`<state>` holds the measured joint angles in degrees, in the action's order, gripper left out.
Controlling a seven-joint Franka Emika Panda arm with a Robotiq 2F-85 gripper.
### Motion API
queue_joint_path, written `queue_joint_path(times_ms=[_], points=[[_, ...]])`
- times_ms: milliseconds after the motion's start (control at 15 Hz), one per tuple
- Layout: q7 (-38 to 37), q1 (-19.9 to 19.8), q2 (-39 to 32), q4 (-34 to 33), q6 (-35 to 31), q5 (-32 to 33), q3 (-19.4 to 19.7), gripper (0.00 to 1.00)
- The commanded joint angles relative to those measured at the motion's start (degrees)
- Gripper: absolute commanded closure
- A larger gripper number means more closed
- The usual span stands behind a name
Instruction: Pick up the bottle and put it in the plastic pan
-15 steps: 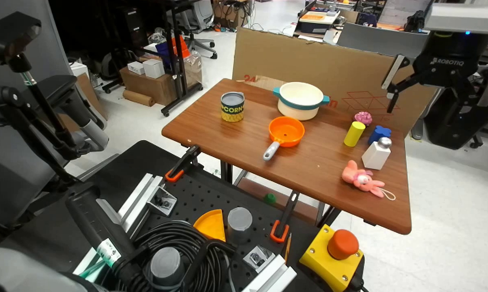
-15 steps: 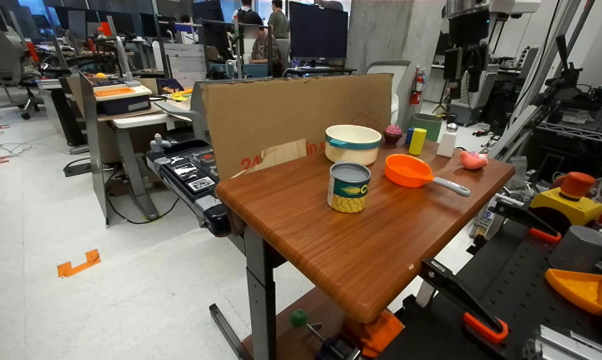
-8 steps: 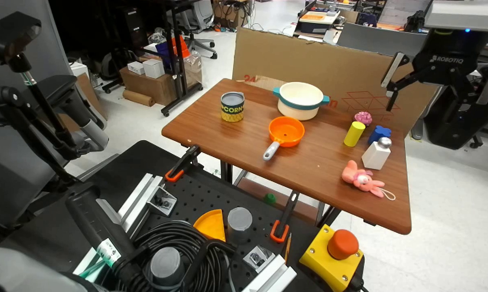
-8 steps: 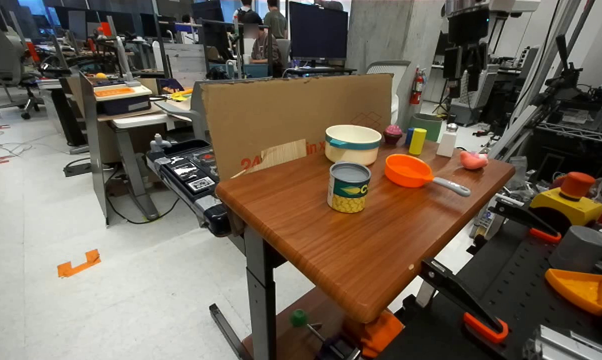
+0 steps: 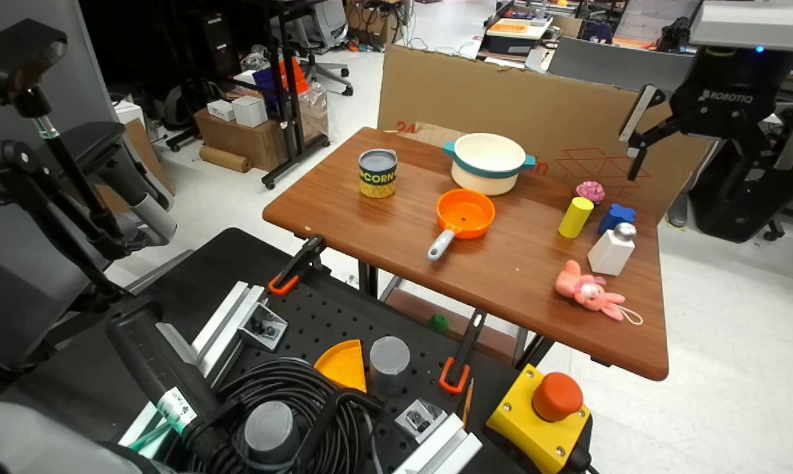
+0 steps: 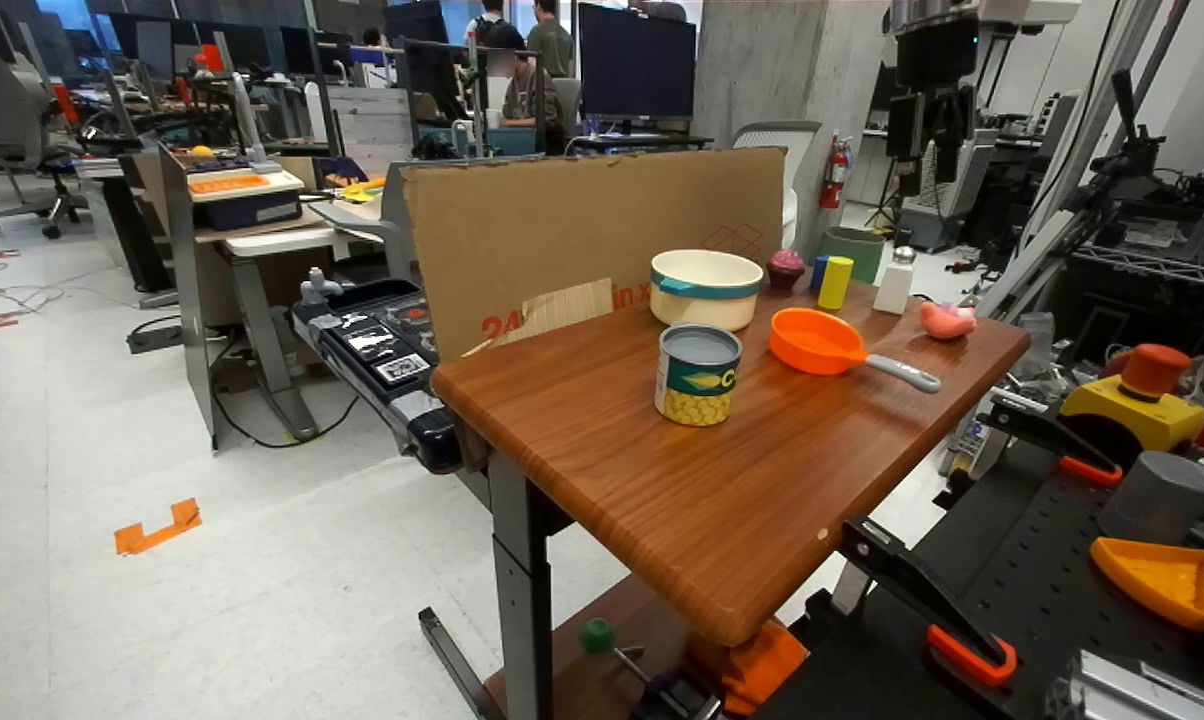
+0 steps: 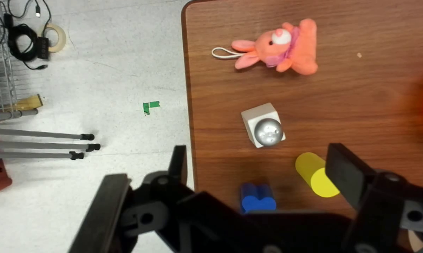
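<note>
Your pincer [image 7: 256,153] hangs above the counter [image 7: 366,105], pointing down, jaws wide apart; white bottle [image 7: 263,123] upright below it.

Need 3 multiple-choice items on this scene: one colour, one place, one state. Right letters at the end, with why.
1. The pan has a handle that is:
A. teal
B. red
C. grey

2. The bottle stands:
A. on the table, between the blue block and the rabbit
B. under the table
C. in the pan

3. The hand is:
A. shut
B. open
C. closed on the bottle

1: C, a grey handle juts from the orange pan in both exterior views.
2: A, the wrist view shows rabbit, bottle and blue block in a row.
3: B, its fingers stand wide apart in the wrist view, nothing gripped.
</note>
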<state>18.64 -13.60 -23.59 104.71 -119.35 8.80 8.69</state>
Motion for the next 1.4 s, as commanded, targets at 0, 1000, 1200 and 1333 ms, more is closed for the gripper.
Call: queue_joint_path(times_ms=[0, 1000, 1200, 1333], points=[[-0.01, -0.20, -0.03, -0.18, 0.21, 0.07, -0.20, 0.00], [4.56, -0.21, -7.79, -9.53, 7.14, 1.04, -1.58, 0.00], [6.96, -0.57, -9.59, -11.07, 5.32, 1.43, -2.14, 0.00], [8.82, -0.92, -10.27, -11.50, 5.42, 1.11, -2.58, 0.00]])
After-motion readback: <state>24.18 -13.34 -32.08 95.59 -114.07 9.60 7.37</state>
